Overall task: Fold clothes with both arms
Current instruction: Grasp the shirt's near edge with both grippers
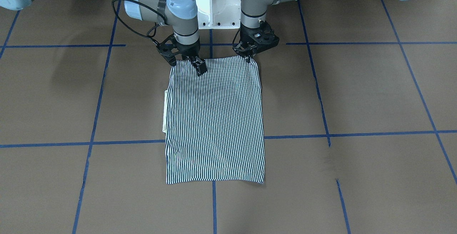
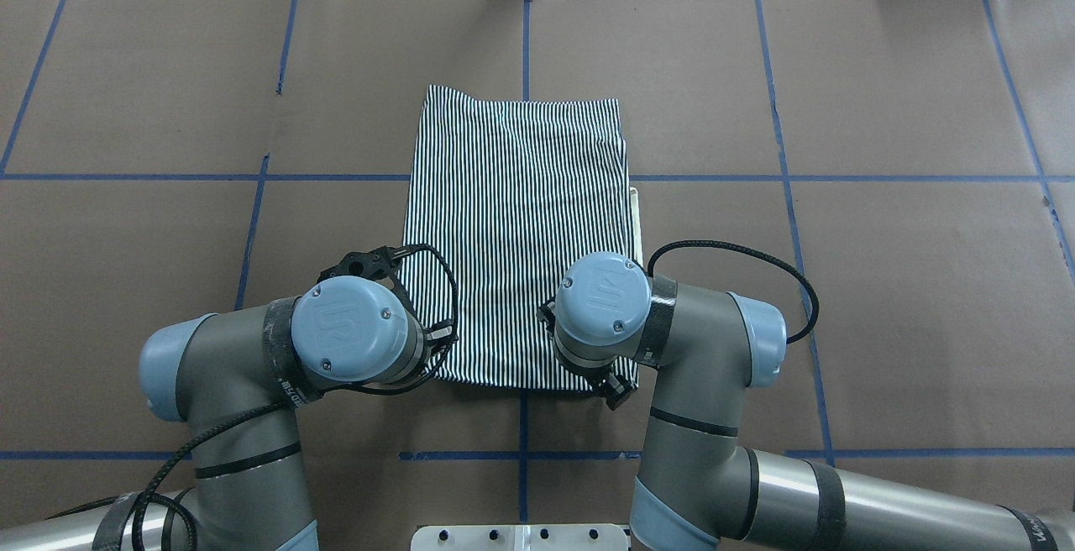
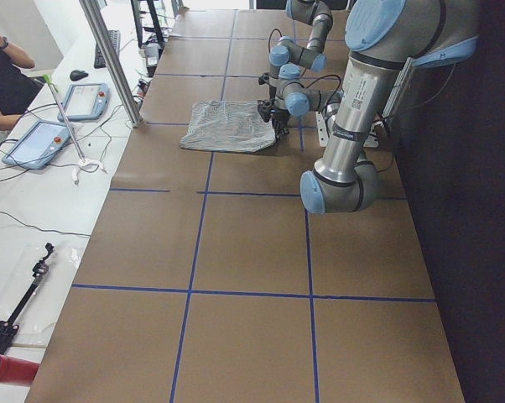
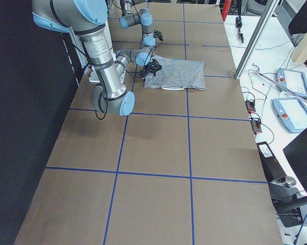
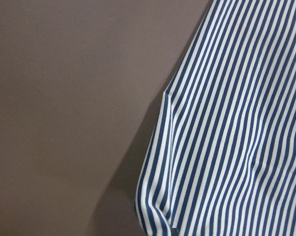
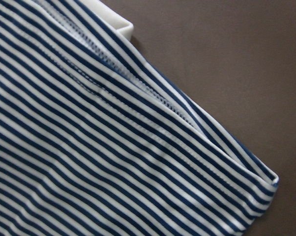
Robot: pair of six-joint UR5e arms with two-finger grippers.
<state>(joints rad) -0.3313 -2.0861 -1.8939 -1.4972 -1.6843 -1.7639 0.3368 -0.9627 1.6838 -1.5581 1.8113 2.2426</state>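
The striped polo shirt [image 1: 214, 120] lies folded into a tall rectangle in the middle of the table [image 2: 516, 232]. A strip of its cream collar [image 2: 634, 207] pokes out along the edge on my right side. My left gripper [image 1: 249, 56] is at the shirt's near left corner and looks shut on the cloth. The left wrist view shows that corner [image 5: 153, 196] raised off the table with a shadow under it. My right gripper [image 1: 199, 67] is over the near edge just inside the right corner [image 6: 271, 179] and is wide open. No fingers show in either wrist view.
The brown table top [image 2: 882, 282] carries a grid of blue tape lines. The white pedestal base [image 1: 214, 5] stands just behind the grippers. A metal post [image 3: 110, 59] and a side bench with tablets [image 3: 34, 143] lie beyond the far edge.
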